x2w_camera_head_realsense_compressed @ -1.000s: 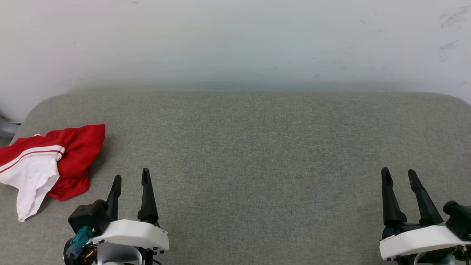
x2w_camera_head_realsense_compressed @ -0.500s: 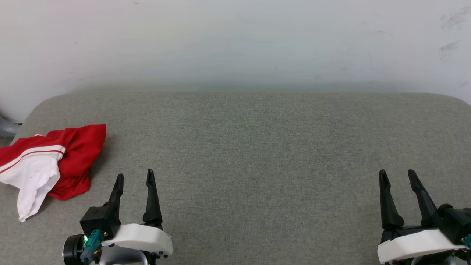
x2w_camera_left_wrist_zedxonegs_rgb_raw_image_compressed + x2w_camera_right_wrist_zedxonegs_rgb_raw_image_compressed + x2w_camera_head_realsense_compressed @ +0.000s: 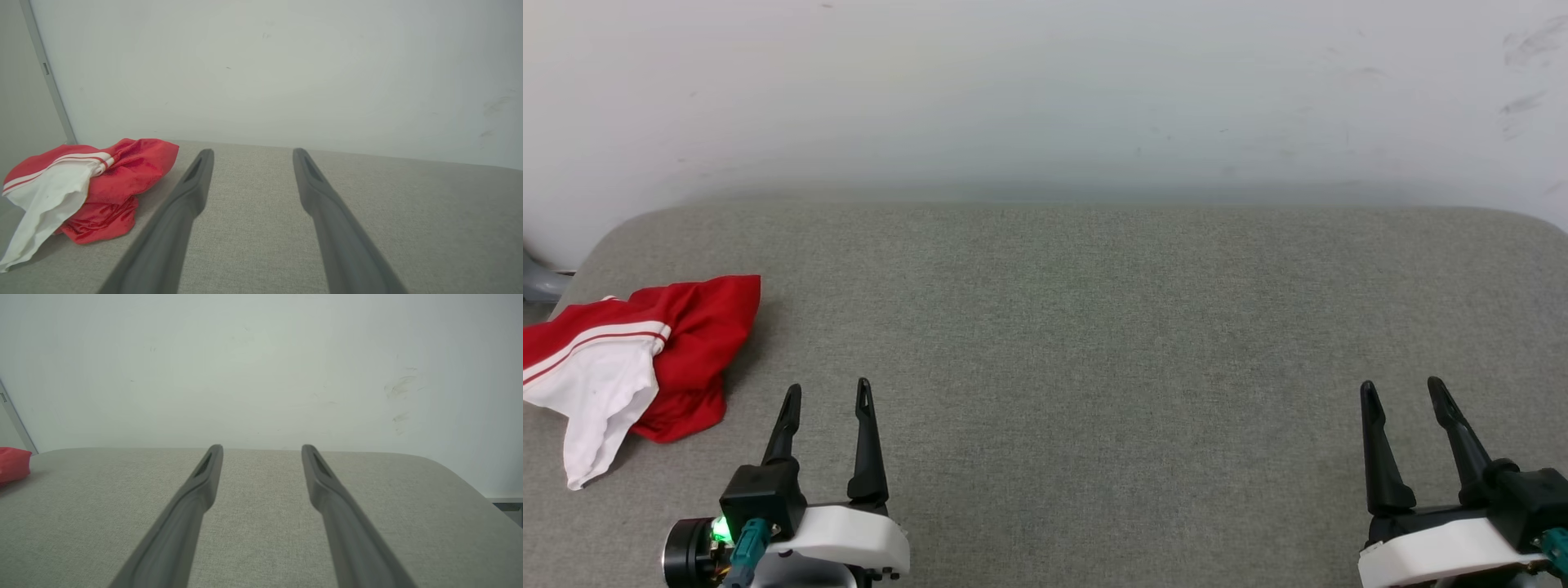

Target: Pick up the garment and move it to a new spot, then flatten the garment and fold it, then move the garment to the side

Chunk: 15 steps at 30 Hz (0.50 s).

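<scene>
Grey woven cloth covers the table, which runs left to right below a plain white wall. In the head view the garment lies bunched at the table's left end. Its red body is toward the middle and a white sleeve trails to the near left, so its long axis slants from far right to near left. The left gripper hovers just right of the heap and a little nearer, its fingers spread wide, empty, pointing at the wall. The right gripper sits well apart at the right end, equally wide open and holding nothing. In the left wrist view the garment rests beside the left finger, outside the gap, not touching it. In the right wrist view a red corner of the garment peeks in at the left edge, far across bare cloth from the parted fingers. The left arm looks much the nearer, and its reach would need to swing left and slightly forward.
</scene>
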Motion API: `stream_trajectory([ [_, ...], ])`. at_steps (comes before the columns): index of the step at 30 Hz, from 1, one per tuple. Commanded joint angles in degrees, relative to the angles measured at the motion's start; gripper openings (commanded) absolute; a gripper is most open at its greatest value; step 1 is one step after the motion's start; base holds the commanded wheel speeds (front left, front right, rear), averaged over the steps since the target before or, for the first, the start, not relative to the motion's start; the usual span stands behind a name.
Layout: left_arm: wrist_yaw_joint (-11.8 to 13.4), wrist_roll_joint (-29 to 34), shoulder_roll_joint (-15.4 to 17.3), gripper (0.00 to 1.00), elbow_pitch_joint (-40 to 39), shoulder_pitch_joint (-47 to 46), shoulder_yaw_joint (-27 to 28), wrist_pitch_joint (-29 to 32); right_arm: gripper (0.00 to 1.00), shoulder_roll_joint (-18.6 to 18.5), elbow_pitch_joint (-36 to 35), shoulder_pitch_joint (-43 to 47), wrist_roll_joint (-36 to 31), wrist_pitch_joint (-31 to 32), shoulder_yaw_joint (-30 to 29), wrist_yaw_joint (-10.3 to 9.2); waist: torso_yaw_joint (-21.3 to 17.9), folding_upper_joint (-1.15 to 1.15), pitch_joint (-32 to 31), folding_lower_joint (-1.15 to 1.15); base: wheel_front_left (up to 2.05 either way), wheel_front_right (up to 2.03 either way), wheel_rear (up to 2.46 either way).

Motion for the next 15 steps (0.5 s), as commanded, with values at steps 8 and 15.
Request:
stream_trajectory([
  [8,-1.28,3.50,-0.37,1.00,0.49,0.58,0.61,-1.30,1.00,0.11,-0.99,0.68,-3.65,-1.26,0.20,-0.04,0.06,0.00,-0.01,0.00,0.00,0.00,0.00],
  [15,-1.86,5.35,-0.73,1.00,1.00,0.72,0.75,-1.93,1.00,0.11,-1.10,1.00,-4.94,-1.81,0.22,-0.04,0.18,0.00,0.02,0.00,0.00,0.00,0.00],
])
